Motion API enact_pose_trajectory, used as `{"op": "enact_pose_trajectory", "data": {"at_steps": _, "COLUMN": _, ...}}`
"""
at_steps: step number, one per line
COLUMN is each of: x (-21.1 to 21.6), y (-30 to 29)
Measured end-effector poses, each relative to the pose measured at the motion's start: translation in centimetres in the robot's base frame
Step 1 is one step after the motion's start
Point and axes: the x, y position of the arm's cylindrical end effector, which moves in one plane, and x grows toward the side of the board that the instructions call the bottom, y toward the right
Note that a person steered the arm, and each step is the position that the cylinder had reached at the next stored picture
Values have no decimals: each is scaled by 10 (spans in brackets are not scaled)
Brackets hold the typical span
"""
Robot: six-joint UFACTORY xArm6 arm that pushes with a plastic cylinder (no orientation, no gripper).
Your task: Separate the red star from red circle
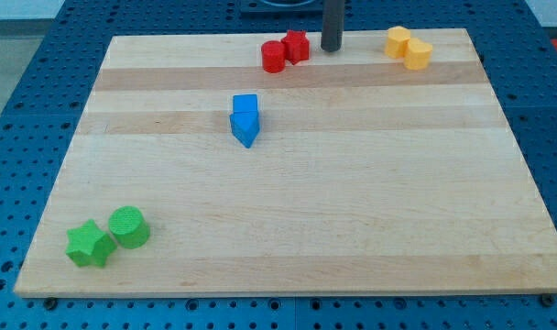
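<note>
while the red star (296, 46) touches the red circle (273, 57), my tip (332, 49) stands just right, gripping nothing.

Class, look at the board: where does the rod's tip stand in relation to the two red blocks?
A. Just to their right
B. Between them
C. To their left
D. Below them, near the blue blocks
A: my tip stands just to the view's right of the red star, which touches the red circle on its left.

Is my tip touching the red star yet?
Apart. The camera view shows bare wood between my tip and the red star, which lies to its left.
</note>
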Motion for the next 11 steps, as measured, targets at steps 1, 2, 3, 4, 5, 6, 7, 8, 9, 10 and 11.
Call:
{"op": "enact_pose_trajectory", "data": {"at_steps": 1, "x": 0, "y": -16}}
{"op": "enact_pose_trajectory", "data": {"at_steps": 2, "x": 0, "y": -60}}
{"op": "enact_pose_trajectory", "data": {"at_steps": 3, "x": 0, "y": -107}}
{"op": "enact_pose_trajectory", "data": {"at_steps": 4, "x": 0, "y": -142}}
{"op": "enact_pose_trajectory", "data": {"at_steps": 5, "x": 0, "y": -171}}
{"op": "enact_pose_trajectory", "data": {"at_steps": 6, "x": 11, "y": -157}}
{"op": "enact_pose_trajectory", "data": {"at_steps": 7, "x": 31, "y": -136}}
{"op": "enact_pose_trajectory", "data": {"at_steps": 8, "x": 33, "y": -152}}
{"op": "enact_pose_trajectory", "data": {"at_steps": 9, "x": 33, "y": -187}}
{"op": "enact_pose_trajectory", "data": {"at_steps": 10, "x": 33, "y": -202}}
{"op": "enact_pose_trajectory", "data": {"at_steps": 11, "x": 33, "y": -216}}
